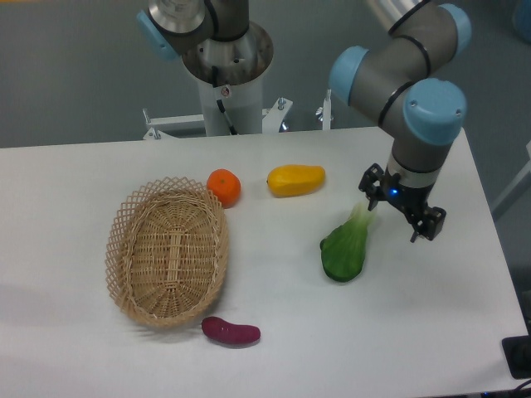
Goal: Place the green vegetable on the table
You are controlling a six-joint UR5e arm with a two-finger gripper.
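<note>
On the table, green vegetable — basket empty
</note>
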